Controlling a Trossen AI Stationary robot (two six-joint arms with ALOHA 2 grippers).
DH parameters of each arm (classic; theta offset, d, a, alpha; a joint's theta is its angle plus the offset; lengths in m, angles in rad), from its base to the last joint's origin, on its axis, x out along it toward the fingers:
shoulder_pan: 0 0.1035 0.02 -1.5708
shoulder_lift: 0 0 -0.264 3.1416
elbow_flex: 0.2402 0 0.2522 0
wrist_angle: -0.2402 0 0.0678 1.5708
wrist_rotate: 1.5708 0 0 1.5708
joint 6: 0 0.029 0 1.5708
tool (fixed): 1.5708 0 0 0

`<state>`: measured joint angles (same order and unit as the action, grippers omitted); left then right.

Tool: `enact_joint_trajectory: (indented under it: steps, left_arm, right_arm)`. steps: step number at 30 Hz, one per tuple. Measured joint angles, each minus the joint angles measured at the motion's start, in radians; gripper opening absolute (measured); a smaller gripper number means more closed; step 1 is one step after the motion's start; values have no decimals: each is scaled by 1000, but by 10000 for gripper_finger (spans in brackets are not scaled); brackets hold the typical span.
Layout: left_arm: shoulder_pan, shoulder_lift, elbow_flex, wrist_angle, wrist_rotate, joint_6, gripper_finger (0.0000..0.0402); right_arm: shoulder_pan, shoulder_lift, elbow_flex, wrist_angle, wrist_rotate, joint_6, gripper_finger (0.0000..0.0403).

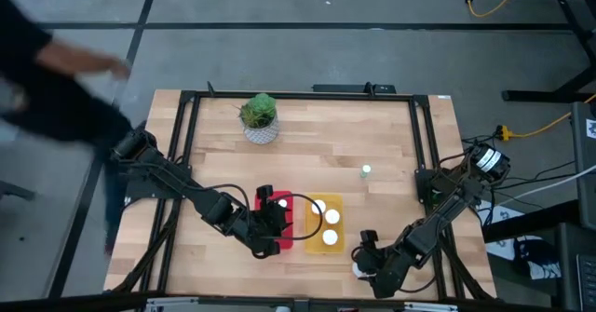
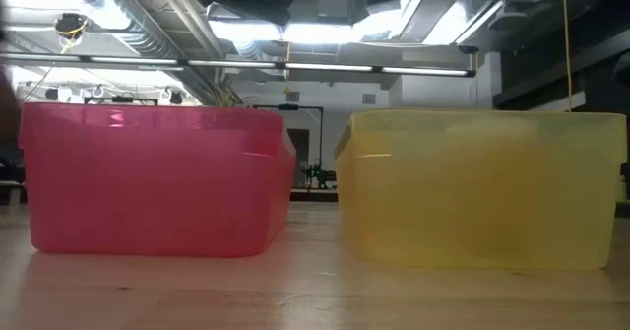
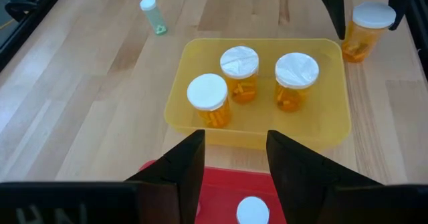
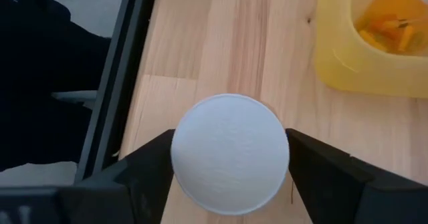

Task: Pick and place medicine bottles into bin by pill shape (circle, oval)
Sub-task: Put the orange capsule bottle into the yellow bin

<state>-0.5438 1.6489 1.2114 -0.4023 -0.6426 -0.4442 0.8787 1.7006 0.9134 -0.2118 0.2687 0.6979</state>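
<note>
Orange white-capped medicine bottle stood on wooden tabletop just beside yellow plastic bin, flanked by right hand, fingers apart, grip not confirmed. Left hand open over red bin.

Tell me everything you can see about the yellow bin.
The translucent yellow plastic bin is a shallow rectangular tray with rounded corners, sitting flat on the light wooden table with the red bin right alongside. Inside stand three upright orange medicine bottles with white caps. No pincer touches it.
</note>
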Motion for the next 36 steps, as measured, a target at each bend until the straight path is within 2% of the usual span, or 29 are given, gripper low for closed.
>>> enact_joint_trajectory:
  steps: [10,16,26,31,36]
  left_arm:
    - [0,0,0,0,0,0,153]
    - [0,0,0,0,0,0,153]
    - [0,0,0,0,0,0,153]
    - [0,0,0,0,-1,0,153]
    - [0,0,0,0,-6,0,153]
  right_arm:
    - [0,0,0,7,3,2,212]
    - [0,0,24,5,-2,-13,199]
    - [-20,0,195,-25,14,-359,203]
    - [-91,0,264,-73,99,-481,202]
    - [-198,0,294,-68,104,-510,201]
